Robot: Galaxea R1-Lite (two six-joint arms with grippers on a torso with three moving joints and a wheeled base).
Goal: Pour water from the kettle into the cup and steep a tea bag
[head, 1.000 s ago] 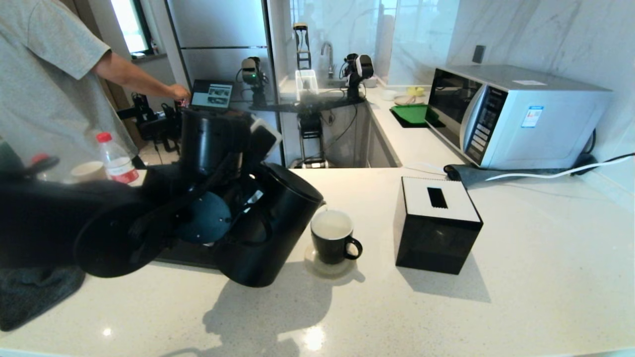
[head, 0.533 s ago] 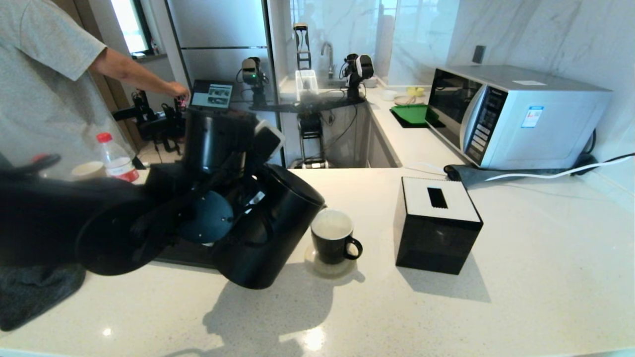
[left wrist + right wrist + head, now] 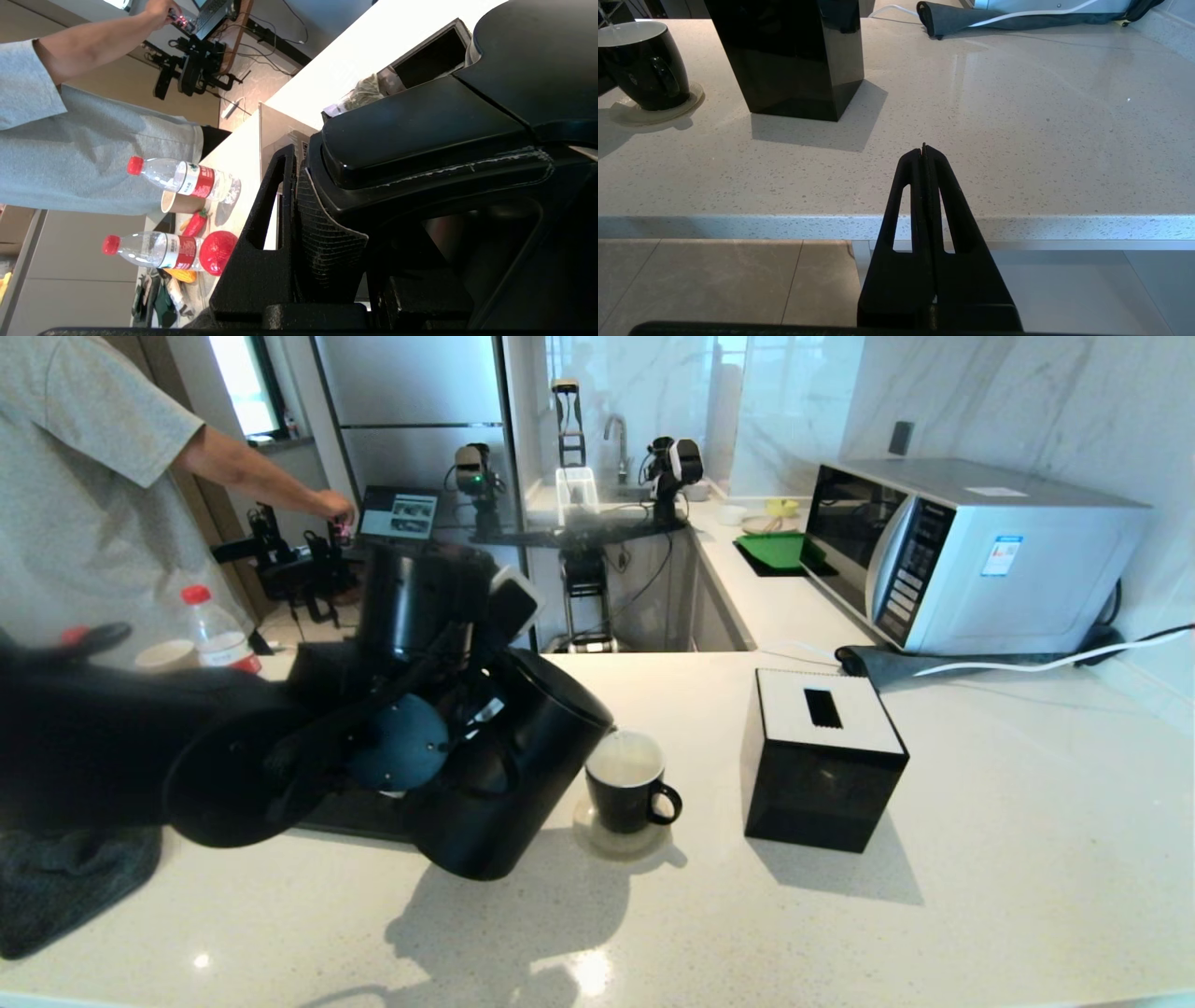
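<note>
The tall black kettle hangs tilted over the counter, its spout just above the rim of the cup. That cup is a black mug with a white inside, standing on a pale coaster. My left gripper is shut on the kettle's loop handle, and its ribbed pad presses the handle. A thin stream of water runs from the spout into the cup. A small grey-green pouch, seemingly the tea bag, lies by a black tray. My right gripper is shut and empty at the counter's front edge, with the cup far off.
A black tissue box stands right of the cup, with a microwave behind it. At the far left are red-capped bottles, a paper cup and a person in grey. A dark cloth lies at the front left.
The thin stream from the spout into the cup is still running. The kettle and my left arm have shifted slightly right.
</note>
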